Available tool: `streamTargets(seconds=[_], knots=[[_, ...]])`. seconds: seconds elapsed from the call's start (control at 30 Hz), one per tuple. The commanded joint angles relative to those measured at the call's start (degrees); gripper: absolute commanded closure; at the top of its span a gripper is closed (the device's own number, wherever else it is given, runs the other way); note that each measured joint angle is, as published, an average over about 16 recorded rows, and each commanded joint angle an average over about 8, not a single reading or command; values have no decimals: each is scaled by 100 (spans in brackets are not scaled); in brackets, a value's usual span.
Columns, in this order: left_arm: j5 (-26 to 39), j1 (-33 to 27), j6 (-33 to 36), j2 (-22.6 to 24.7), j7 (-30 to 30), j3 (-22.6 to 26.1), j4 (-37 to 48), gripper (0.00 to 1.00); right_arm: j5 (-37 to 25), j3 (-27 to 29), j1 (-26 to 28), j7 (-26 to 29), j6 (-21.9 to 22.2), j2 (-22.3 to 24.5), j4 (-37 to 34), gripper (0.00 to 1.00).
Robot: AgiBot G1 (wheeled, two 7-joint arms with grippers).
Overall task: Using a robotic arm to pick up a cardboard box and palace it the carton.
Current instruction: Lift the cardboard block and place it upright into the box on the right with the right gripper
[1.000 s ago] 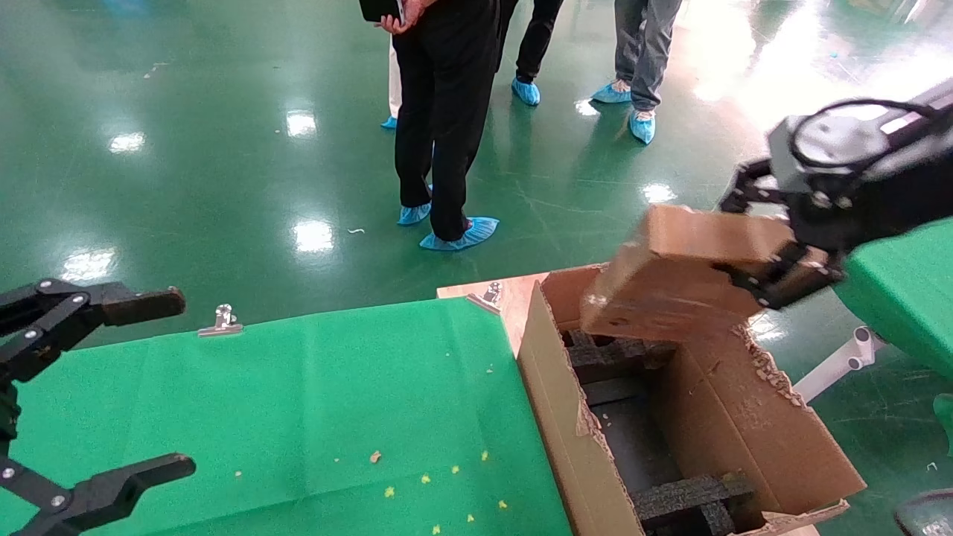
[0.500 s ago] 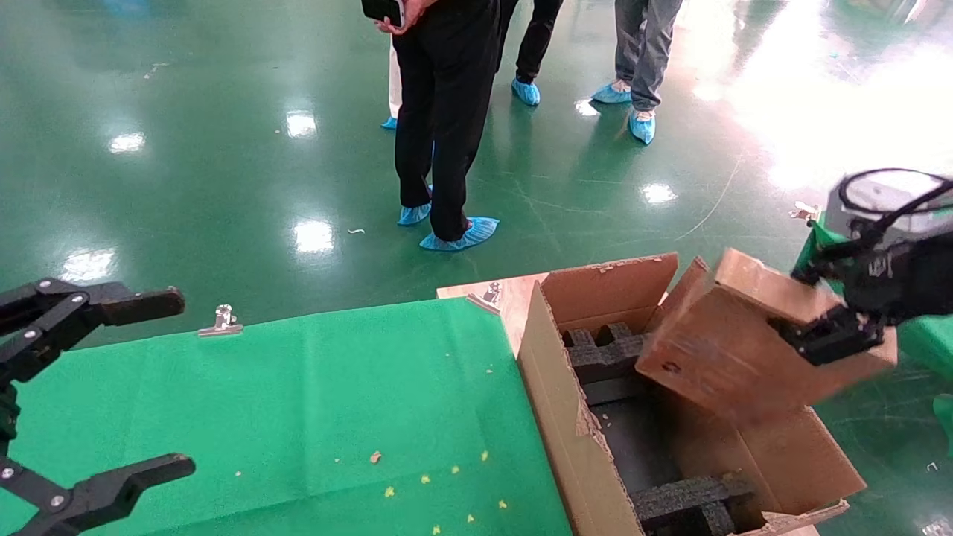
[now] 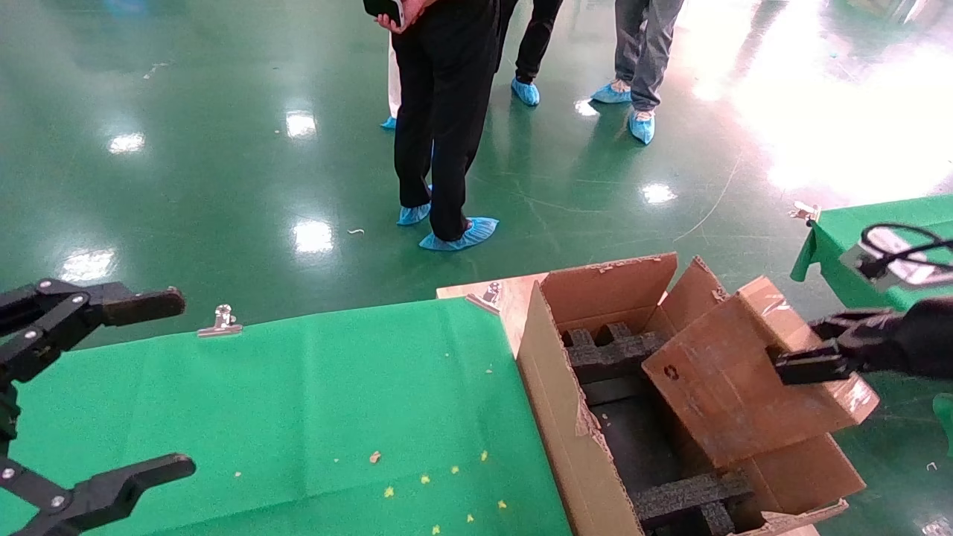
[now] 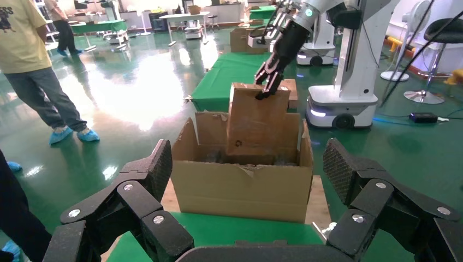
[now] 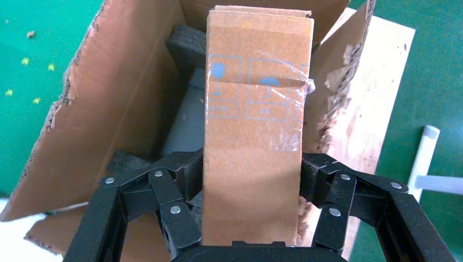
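Right tool (image 3: 808, 357) clamps the cardboard box (image 3: 744, 372) — tilted into the carton (image 3: 555, 417); left tool (image 3: 112, 387) gapes — parked.

- The right gripper (image 3: 808, 356) sits lower and nearer the carton (image 3: 555, 417) than a second ago, clamped on the cardboard box (image 3: 733, 376).
- The cardboard box, earlier tilted above the carton's far rim, now dips partly inside the carton, against its right wall.
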Motion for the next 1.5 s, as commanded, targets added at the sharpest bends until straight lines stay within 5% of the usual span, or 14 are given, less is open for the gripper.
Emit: streamTargets(seconds=[0.03, 0.6, 0.83, 1.07, 1.5], knots=[[0, 0, 0, 0, 0, 0, 0, 0, 33, -38, -78, 283, 265, 214, 247, 100], [-2, 1, -1, 0, 1, 1, 2, 0, 85, -106, -184, 558, 492, 267, 376, 100], [-2, 0, -1, 0, 1, 2, 3, 0, -121, -330, -371, 1769, 829, -12, 366, 100], [-3, 0, -1, -1, 2, 3, 3, 0, -957, -541, -329, 3057, 1223, -179, 854, 100], [-4, -1, -1, -1, 3, 5, 3, 0, -2232, -783, -305, 4638, 1788, -296, 1634, 100]])
